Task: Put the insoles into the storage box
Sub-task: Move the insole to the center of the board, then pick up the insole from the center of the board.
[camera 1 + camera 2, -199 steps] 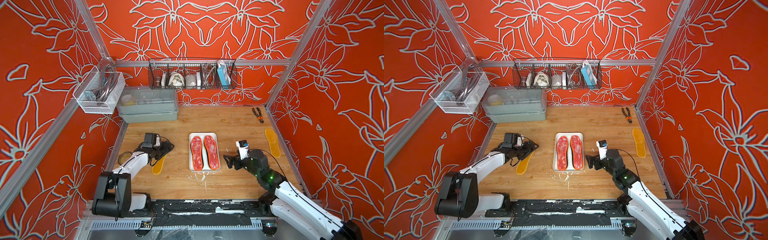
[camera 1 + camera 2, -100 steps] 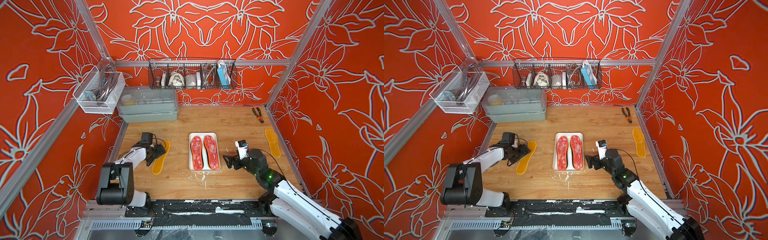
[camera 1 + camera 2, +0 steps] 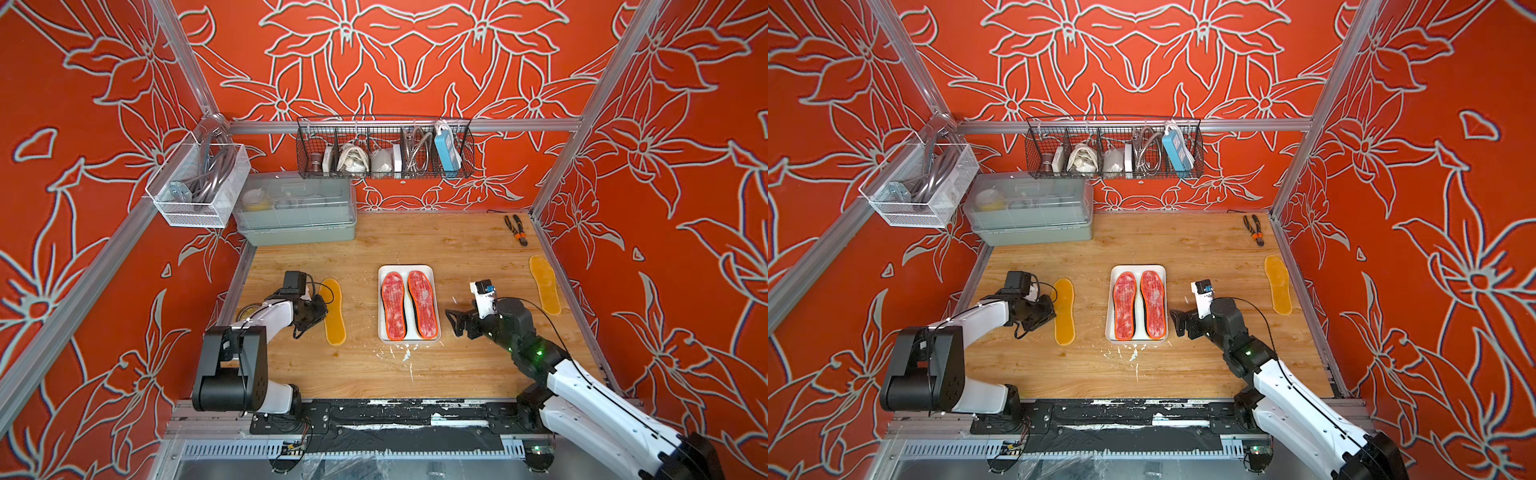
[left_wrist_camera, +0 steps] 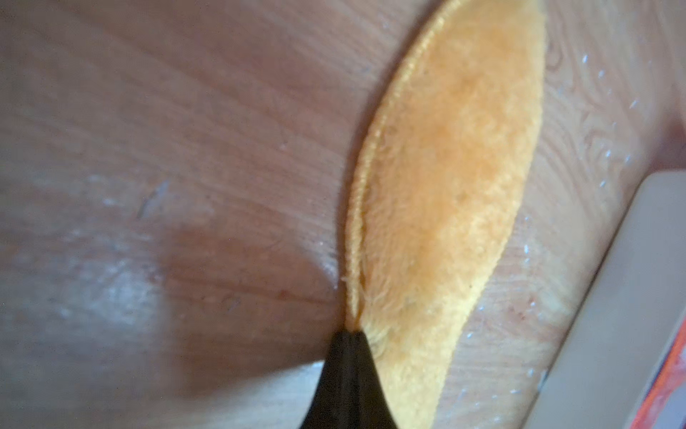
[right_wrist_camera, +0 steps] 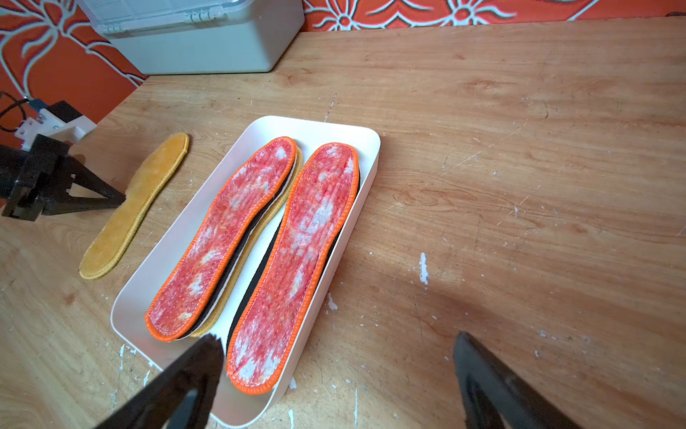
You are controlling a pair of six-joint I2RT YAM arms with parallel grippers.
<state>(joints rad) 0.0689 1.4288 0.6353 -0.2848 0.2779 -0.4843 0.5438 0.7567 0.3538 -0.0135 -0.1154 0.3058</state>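
- Walls (image 3: 415, 62): orange-red, white floral line pattern, three sides.
- Frame rail (image 3: 519, 124): aluminium, along back wall.
- Worktop (image 3: 457, 249): light wood, white flecks.
- Black wire basket (image 3: 316, 137): hung on back wall.

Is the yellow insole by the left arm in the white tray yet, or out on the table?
Out. The yellow insole lies on the table beside the storage box, the left tool shut on its edge.

Left arm (image 3: 266, 318) and right arm (image 3: 590, 399): white shells, black joint housings, loose black cables; green light (image 3: 539, 352) on the right.
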